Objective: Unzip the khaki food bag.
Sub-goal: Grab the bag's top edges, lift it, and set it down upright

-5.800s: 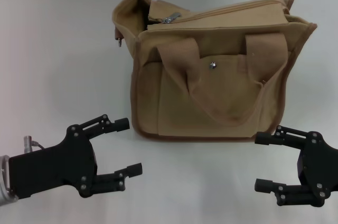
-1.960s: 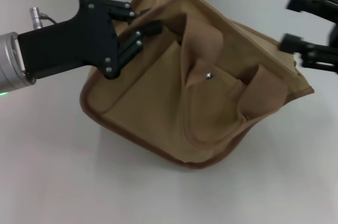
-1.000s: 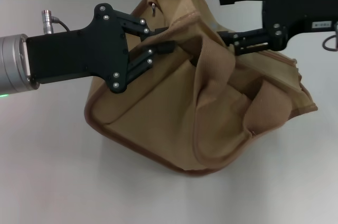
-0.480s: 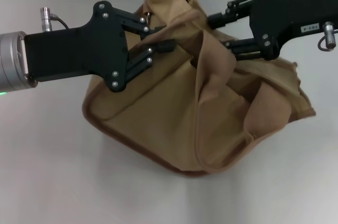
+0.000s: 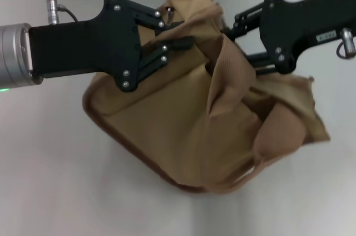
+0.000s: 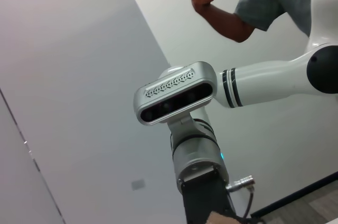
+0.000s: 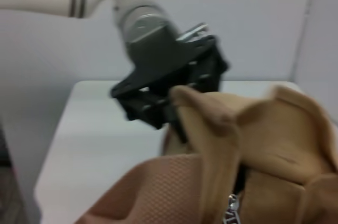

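1. The khaki food bag sits near the middle of the white counter, tipped and crumpled, with its upper end pulled up into a peak and its brown-piped edge running along the lower side.
2. One webbing handle stands up in a fold at the middle of the bag; its other end loops out loosely at the lower right corner.
3. In the right wrist view the bag's top shows close up as raised tan flaps, with a silver zipper pull hanging in the dark gap between them (whether the zipper is open along its length cannot be told).
4. The left tool reaches in from the left and has its fingers closed down on the fabric at the bag's upper left edge, pinching a fold of it.
5. The right tool comes in from the upper right, its fingers buried in the folds at the top of the bag beside the raised handle; they are about half open and closing, and what they hold cannot be told.
6. The left wrist view points away from the counter, showing the right arm's wrist camera, a white arm segment, and a person behind.
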Controlling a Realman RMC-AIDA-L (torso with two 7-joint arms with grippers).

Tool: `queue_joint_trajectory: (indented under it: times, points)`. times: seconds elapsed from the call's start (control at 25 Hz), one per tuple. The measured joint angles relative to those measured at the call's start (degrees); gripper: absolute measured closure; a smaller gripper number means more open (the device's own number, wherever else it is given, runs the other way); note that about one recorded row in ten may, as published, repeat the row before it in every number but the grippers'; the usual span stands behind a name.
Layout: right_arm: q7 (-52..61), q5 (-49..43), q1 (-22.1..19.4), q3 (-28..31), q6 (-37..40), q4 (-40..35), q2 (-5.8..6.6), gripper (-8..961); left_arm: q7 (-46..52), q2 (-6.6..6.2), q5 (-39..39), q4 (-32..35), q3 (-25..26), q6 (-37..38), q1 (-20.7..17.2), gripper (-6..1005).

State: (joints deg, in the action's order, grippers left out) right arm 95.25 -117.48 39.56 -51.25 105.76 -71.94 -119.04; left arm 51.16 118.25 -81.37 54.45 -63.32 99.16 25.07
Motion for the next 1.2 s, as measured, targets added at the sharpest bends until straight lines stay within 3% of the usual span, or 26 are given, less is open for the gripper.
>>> queue_joint_trajectory:
  times: [0.44,0.56,1.0,1.2]
  points:
    - [-4.03,1.88,-3.52,-1.16,0.11,0.33,-0.39,489,-1.08,0.28,-0.17,0.39,-1.13,0.87,1.30,907]
    - [-4.97,2.55,-4.08,-1.85,0.20,1.22,-0.33,634,-1.38,0.30,-0.19,0.53,-1.83,0.88,1.32,907]
    - [0.02,0.85,-1.87,-4.73,0.14,3.87,-0.01,740,-1.15,0.30,-0.21,0.68,-2.42,0.89,1.93,907]
    - [0.27,0.72,-2.01,-4.77,-0.57,3.01,-0.08,696,-1.18,0.32,-0.20,0.68,-2.42,0.86,1.96,907]
